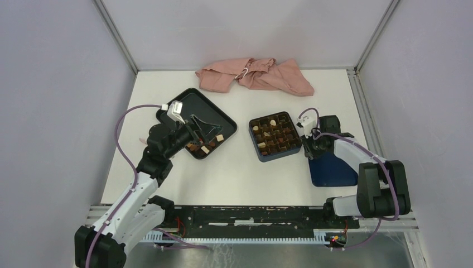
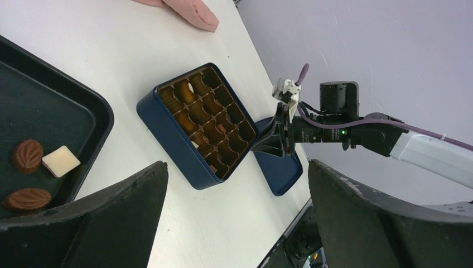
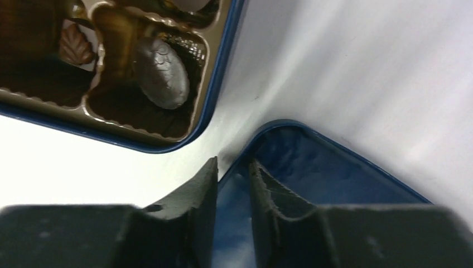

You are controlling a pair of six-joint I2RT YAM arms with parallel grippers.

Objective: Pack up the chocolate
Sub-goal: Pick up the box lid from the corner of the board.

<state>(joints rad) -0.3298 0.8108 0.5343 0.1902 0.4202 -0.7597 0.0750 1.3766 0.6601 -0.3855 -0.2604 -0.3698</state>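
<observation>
Several chocolate pieces [image 1: 205,146] lie at the near corner of the black tray [image 1: 195,103]; the left wrist view shows a cream square [image 2: 61,161] and two brown leaf shapes [image 2: 28,155]. My left gripper [image 1: 203,135] hovers over that corner, wide open and empty [image 2: 237,167]. The blue box [image 1: 275,135] with its brown gridded insert holds several pieces, among them a dark oval [image 3: 162,72]. My right gripper [image 1: 308,146] is down at the corner of the blue lid [image 3: 334,167], one finger outside and one inside its rim, still slightly open and closing on that wall [image 3: 233,162].
A crumpled pink cloth [image 1: 256,75] lies at the back of the table. The lid [image 1: 333,170] lies flat, right of the box and close to the right arm's base. White table surface separates the tray and the box [image 2: 201,125].
</observation>
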